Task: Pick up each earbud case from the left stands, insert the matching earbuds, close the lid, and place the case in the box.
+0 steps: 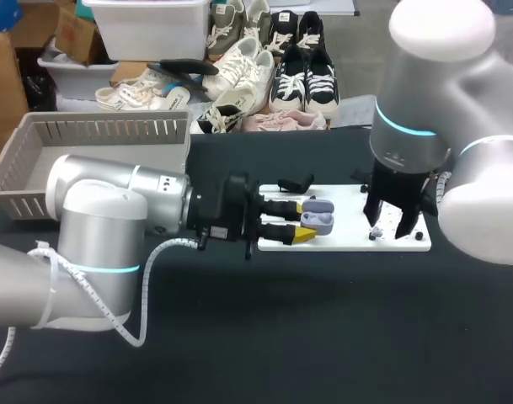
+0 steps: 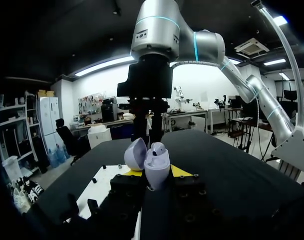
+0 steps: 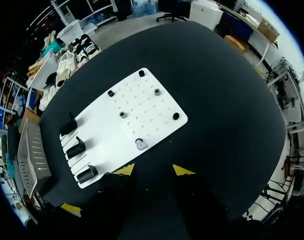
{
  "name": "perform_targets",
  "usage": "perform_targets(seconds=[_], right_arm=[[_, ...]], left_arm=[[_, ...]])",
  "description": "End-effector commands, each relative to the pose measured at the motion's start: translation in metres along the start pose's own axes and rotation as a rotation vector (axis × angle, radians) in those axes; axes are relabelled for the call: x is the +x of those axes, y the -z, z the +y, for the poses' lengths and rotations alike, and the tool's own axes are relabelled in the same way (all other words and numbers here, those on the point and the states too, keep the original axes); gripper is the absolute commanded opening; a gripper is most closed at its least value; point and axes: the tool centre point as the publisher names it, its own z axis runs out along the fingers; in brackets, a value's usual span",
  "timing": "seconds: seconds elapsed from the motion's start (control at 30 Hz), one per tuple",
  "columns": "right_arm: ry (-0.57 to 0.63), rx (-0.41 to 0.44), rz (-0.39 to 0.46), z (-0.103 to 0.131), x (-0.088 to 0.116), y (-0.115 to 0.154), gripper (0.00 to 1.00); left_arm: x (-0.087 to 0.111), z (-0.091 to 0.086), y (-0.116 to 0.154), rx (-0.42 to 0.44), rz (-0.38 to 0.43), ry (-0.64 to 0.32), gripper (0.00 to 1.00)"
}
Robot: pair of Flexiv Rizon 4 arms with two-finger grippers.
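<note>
Lilac case (image 2: 156, 167) (white board (image 3: 142, 125)).

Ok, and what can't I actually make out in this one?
- Inside of the case: in the left wrist view its opening faces away from the camera; in the head view it is too small.
- Floor of the basket: in the head view, mostly covered by the left arm.
- Earbud on the board: only tiny in the head view, by the right gripper's finger tips.

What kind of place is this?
Probably a robotics lab bench: the left gripper holds an open earbud case over a white board, the right gripper hangs nearby, and a grey basket sits alongside.
</note>
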Motion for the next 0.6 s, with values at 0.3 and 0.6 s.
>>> perform_targets(seconds=[0.3,0.6], right_arm=[[-0.006,-0.009,0.005,0.007,-0.002,-0.013,0.4],[0.001,-0.032,-0.024,0.007,-0.003,-0.02,0.39]], left_arm=[[-0.001,-0.004,-0.002,-0.007,-0.001,-0.005,0.0],[-0.001,-0.004,-0.002,-0.007,-0.001,-0.005,0.0]])
